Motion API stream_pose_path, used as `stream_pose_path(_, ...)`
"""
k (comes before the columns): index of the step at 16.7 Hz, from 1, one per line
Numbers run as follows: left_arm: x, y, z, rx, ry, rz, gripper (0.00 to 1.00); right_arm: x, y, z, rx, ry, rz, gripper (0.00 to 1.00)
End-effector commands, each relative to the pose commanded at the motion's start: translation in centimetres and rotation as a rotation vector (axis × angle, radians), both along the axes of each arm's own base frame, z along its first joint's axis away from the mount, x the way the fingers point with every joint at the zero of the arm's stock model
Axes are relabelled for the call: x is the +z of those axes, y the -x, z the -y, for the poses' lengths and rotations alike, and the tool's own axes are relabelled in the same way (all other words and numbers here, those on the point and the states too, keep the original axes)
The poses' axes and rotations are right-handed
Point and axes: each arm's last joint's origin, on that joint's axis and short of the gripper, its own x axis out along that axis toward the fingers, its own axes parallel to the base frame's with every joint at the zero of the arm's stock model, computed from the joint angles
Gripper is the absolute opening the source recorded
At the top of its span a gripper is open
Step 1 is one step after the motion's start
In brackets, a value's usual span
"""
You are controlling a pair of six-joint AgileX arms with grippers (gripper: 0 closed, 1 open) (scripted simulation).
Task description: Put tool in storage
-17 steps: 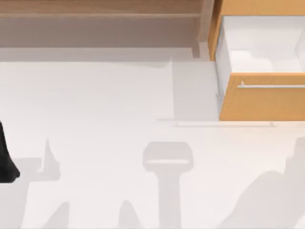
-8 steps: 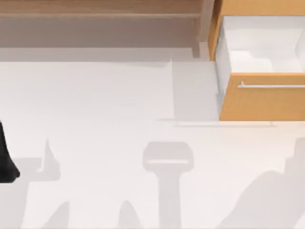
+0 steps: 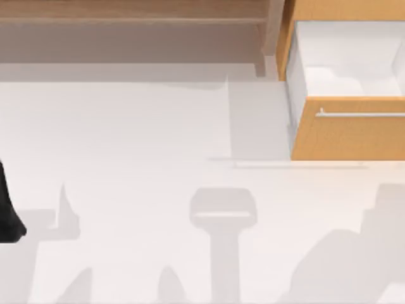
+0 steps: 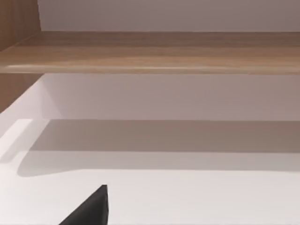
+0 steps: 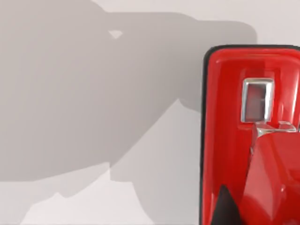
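Your bench (image 3: 126,126) is a plain white surface crossed by soft grey shadows, the broadest of them near the front edge and the front right corner. Along its far edge runs a pale brown wooden shelf (image 3: 126,12). In the left wrist view the shelf board (image 4: 150,51) sits above a white surface, with a pale wall behind it.

At the far right corner stands the storage (image 3: 354,136), an orange-tan wooden drawer just beside the shelf's end post. It is pulled out toward the front edge. Its white inside (image 3: 342,57) lies open to the camera above, with a grey shadow across the floor. A thin silver bar handle (image 3: 361,114) runs across its front panel.

The tool (image 5: 243,140) shows very close in the right wrist view. You see a glossy red face with a black rim and a small silvery rectangular window. It lies over a white, shadowed surface, and you cannot tell whether that is the bench or the drawer floor.

A dark tip of the right pincer (image 5: 227,208) stands in front of the tool. Whether that pincer is apart, together or clamped cannot be told.

Your left arm (image 3: 7,212) sits at the bench's left edge. A black wedge of the left pincer (image 4: 91,208) shows in its wrist view, and its state cannot be told either.
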Motion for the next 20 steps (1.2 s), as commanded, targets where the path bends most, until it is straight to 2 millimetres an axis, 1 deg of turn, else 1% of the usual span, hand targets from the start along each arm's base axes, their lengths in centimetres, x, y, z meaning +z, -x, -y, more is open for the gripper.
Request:
stream_pose_path(3, 0.0, 0.0, 0.0, 0.000, 0.000, 0.000, 1.00, -0.2, 0.0, 0.0, -0.001, -0.002, -0.004, 0.00)
stream_pose_path(5, 0.0, 0.0, 0.0, 0.000, 0.000, 0.000, 1.00, 1.1, -0.5, 0.0, -0.019, 0.026, 0.034, 0.00)
stream_pose_path(7, 0.0, 0.0, 0.0, 0.000, 0.000, 0.000, 1.00, 3.3, -1.7, -0.2, -0.053, 0.075, 0.101, 0.00)
stream_pose_path(9, 0.0, 0.0, 0.0, 0.000, 0.000, 0.000, 1.00, 6.5, -3.4, -0.6, -0.098, 0.130, 0.198, 0.00)
stream_pose_path(11, 0.0, 0.0, 0.0, 0.000, 0.000, 0.000, 1.00, 9.9, -5.1, -1.5, -0.146, 0.170, 0.308, 0.00)
stream_pose_path(13, 0.0, 0.0, 0.0, 0.000, 0.000, 0.000, 1.00, 12.9, -6.8, -3.1, -0.184, 0.178, 0.406, 0.00)
stream_pose_path(14, 0.0, 0.0, 0.0, 0.000, 0.000, 0.000, 1.00, 14.0, -7.7, -4.2, -0.197, 0.169, 0.444, 0.00)
stream_pose_path(16, 0.0, 0.0, 0.0, 0.000, 0.000, 0.000, 1.00, 15.2, -9.8, -6.8, -0.214, 0.130, 0.487, 0.00)
stream_pose_path(18, 0.0, 0.0, 0.0, 0.000, 0.000, 0.000, 1.00, 14.9, -11.9, -9.7, -0.223, 0.074, 0.478, 0.00)
stream_pose_path(20, 0.0, 0.0, 0.0, 0.000, 0.000, 0.000, 1.00, 13.2, -13.9, -12.7, -0.234, 0.018, 0.425, 0.00)
